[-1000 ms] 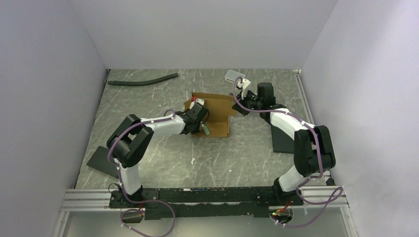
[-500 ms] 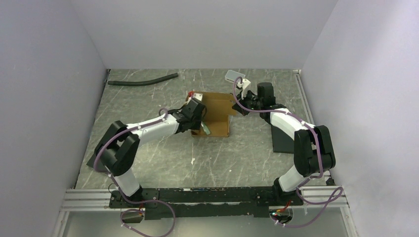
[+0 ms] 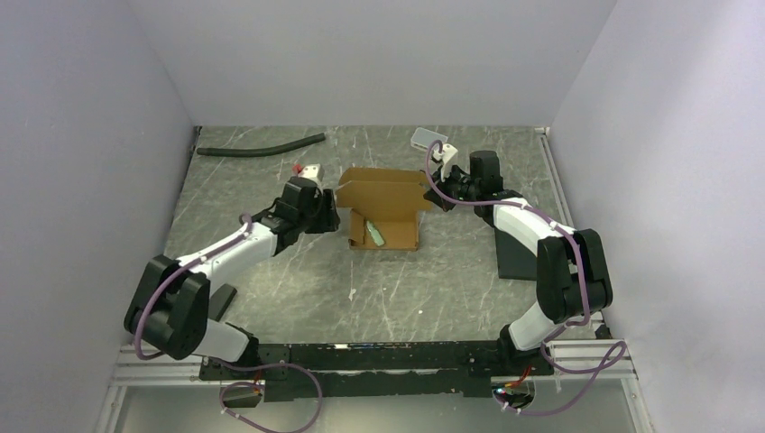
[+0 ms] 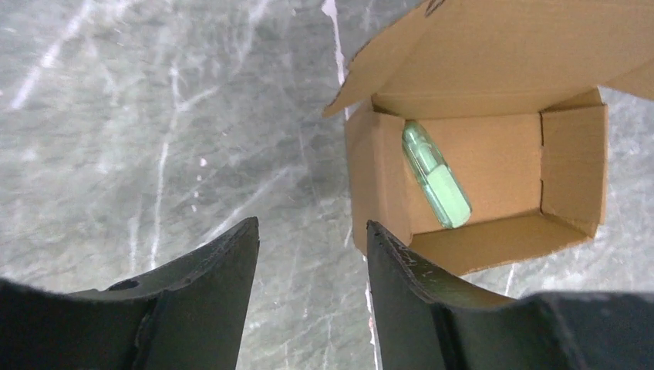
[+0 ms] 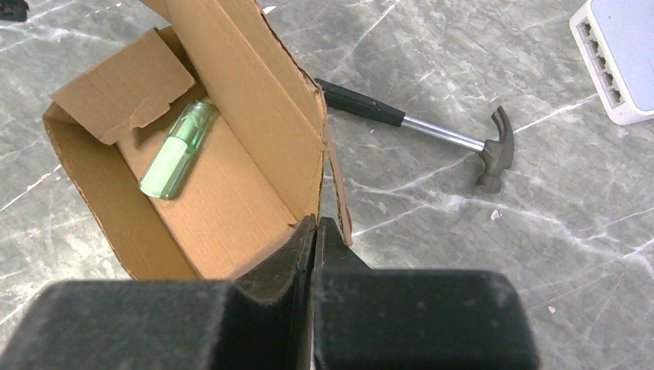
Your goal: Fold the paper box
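The box [image 3: 383,215] sits mid-surface [image 3: 433,289] between the two arms, mouth up. Its lid [image 5: 239,92] stands tall along the far side. A green tube [image 4: 437,176] lies on its floor, close to the left wall.

The right claw [image 5: 315,227] is clenched on the right end of the raised lid, with cardboard nipped between its tips. That looks like the anchor. The left claw [image 4: 310,227] is released, jaws spread wide with nothing between them, and it hangs just left of the box without touching it.

The walls are up, so the closing looks like the job now. The tabbed side flap [image 5: 123,96] leans over the inside, and the lid is not yet brought down.

To do this well, the right claw should hold its pinch and keep the box from skating on the smooth stone. The left claw should come in high over the left wall, not at it, because a shove from the side would only spin the carton about the pinned lid end. The side flap needs folding inward first. After that, one finger can press the lid down from behind its top edge, pushing along the crease so it hinges and does not buckle.

The tube lies low, so it should clear the flaps. The hammer [image 5: 432,127] lies just behind the lid, so there is little room back there. The pinched part is the lid's own right edge, so the right claw will have to let go before the final tuck.
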